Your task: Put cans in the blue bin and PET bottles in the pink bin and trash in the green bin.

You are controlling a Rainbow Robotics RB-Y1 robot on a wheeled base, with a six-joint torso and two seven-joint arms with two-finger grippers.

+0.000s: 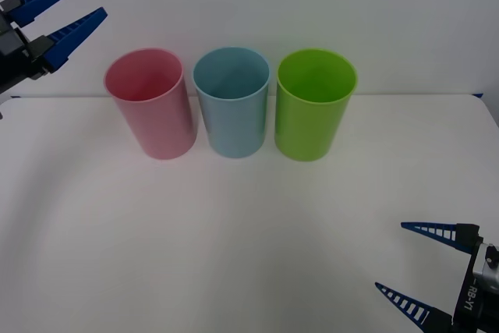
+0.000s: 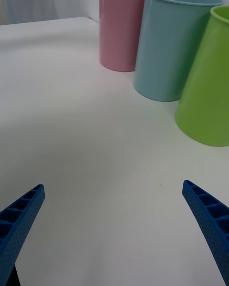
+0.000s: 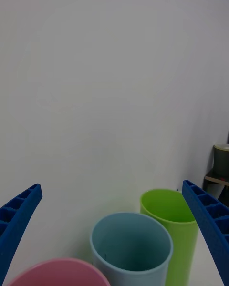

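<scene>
Nothing loose is left on the desk [image 1: 234, 239]; sorting looks finished. The pink bin [image 1: 152, 107], blue bin [image 1: 232, 107] and green bin [image 1: 312, 111] stand mid-frame. Left gripper [image 1: 66, 13], upper left, and right gripper [image 1: 413, 263], lower right, both gape empty.

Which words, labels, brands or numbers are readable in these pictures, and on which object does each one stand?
"RB-Y1": white letters running sideways on the dark wrist housing of the right gripper, in the front view.
The pink bin, the blue bin and the green bin carry no text or label.
The left gripper shows no marking.
</scene>
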